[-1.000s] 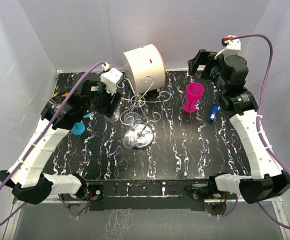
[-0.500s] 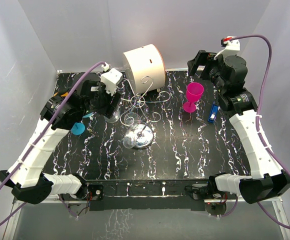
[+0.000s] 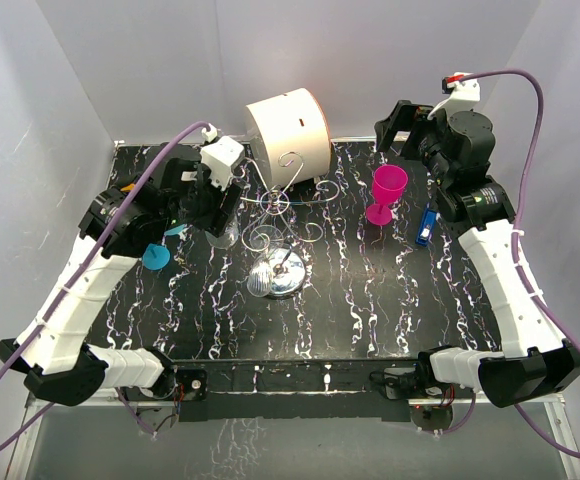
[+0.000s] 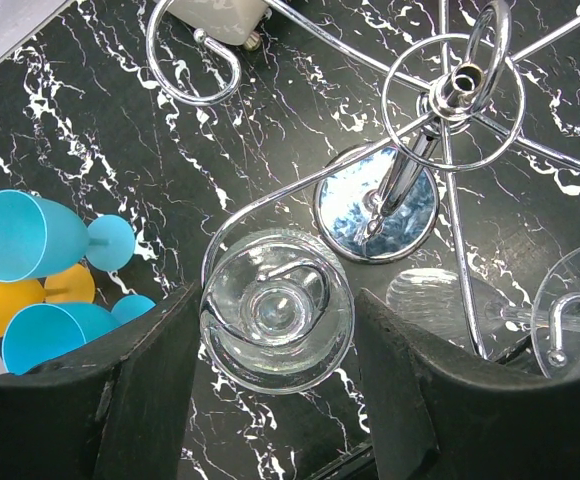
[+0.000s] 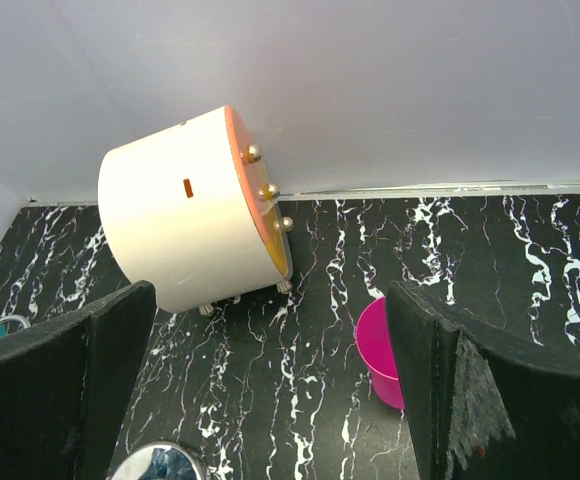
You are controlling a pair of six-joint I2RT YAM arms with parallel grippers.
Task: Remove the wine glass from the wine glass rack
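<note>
We clamp the left hand [image 4: 275,318] on the wine glass [image 4: 276,345] foot since it hooks the wine glass rack [image 4: 457,92]. Right hand [image 5: 270,320] splayed, empty, parked upper right of top view.

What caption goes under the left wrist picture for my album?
Left gripper grips a clear wine glass hanging on the silver rack.
</note>
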